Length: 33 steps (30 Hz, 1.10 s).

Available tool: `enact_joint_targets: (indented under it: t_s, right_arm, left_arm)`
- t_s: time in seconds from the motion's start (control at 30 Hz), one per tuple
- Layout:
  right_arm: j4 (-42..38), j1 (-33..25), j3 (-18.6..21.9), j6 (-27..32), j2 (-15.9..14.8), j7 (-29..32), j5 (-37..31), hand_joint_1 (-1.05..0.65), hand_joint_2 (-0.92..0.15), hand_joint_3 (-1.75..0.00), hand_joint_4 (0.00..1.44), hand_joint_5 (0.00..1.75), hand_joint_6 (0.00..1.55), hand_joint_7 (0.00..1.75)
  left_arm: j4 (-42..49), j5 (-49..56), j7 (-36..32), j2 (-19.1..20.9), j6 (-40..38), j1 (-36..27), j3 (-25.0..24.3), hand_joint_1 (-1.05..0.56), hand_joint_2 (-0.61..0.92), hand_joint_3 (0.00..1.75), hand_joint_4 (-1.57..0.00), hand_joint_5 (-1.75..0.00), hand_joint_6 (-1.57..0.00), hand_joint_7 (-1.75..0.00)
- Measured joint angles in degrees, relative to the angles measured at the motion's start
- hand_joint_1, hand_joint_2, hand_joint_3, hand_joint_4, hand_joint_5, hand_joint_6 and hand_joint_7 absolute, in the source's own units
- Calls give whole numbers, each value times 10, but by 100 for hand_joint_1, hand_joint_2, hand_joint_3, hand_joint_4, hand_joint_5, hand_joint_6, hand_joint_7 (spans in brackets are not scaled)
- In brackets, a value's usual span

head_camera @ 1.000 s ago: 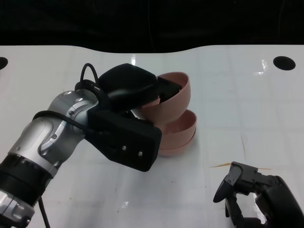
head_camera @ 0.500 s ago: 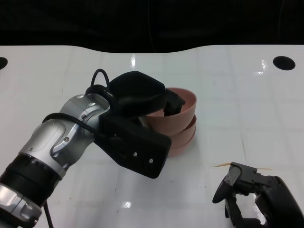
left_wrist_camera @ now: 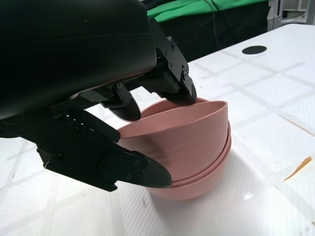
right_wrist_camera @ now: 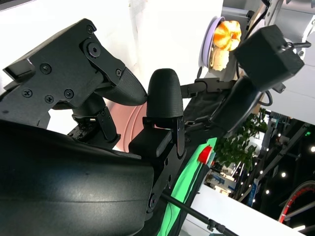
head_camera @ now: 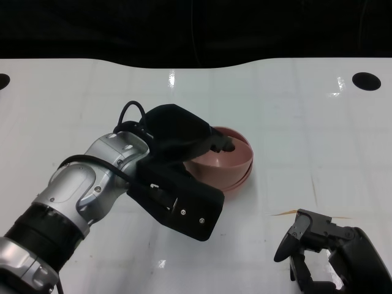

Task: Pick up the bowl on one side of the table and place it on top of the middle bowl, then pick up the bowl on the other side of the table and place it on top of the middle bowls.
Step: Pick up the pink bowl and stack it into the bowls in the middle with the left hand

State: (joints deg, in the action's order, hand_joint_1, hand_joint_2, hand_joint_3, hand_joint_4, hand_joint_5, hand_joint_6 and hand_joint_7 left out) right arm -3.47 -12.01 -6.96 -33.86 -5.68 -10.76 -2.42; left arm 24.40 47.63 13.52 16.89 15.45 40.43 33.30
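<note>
Pink bowls sit stacked mid-table. The top pink bowl (head_camera: 231, 158) lies tilted in the lower bowls (head_camera: 242, 180). My left hand (head_camera: 180, 135) reaches over it from the left and lets go of its near-left rim. In the left wrist view its fingers (left_wrist_camera: 178, 81) hook over the top bowl's (left_wrist_camera: 197, 130) rim and the thumb (left_wrist_camera: 130, 168) is by its outer wall, above the lower bowls (left_wrist_camera: 194, 186). My right hand (head_camera: 324, 251) rests near the table's front right, apart from the stack, fingers closed and holding nothing; its fingers (right_wrist_camera: 165, 96) fill the right wrist view.
Round black holes mark the white table at the far right (head_camera: 366, 80) and far left (head_camera: 2, 80). A thin orange sliver (head_camera: 285, 214) lies between the stack and my right hand. The table's far edge meets a dark background.
My left hand has lowered the tilted top bowl onto the stack, where it still sits tilted. My right hand has not moved.
</note>
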Motion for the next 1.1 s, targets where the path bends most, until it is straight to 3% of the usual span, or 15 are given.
enact_joint_targets:
  t_s: [0.2,0.67,0.9,1.1]
  right_arm:
    - [0,0,0,0,0,0,0,-18,-45,-131,82,175,73,148]
    - [0,0,1,-1,0,0,-1,-18,-45,-130,82,175,74,148]
    - [0,0,1,-1,0,0,-1,-19,-45,-130,82,175,74,148]
    - [0,-1,1,0,0,-1,4,-19,-45,-130,81,175,74,148]
  left_arm:
    - [14,20,-47,-3,-1,-8,8,-74,92,38,-24,-1,-23,0]
    - [-26,16,-58,10,-6,-51,1,-78,92,46,-12,0,-10,0]
    - [-130,-55,-50,33,-6,-118,-64,-77,92,41,-16,-3,-16,-3]
    - [-204,-131,-43,58,20,-187,-121,-61,92,29,-28,-11,-30,-8]
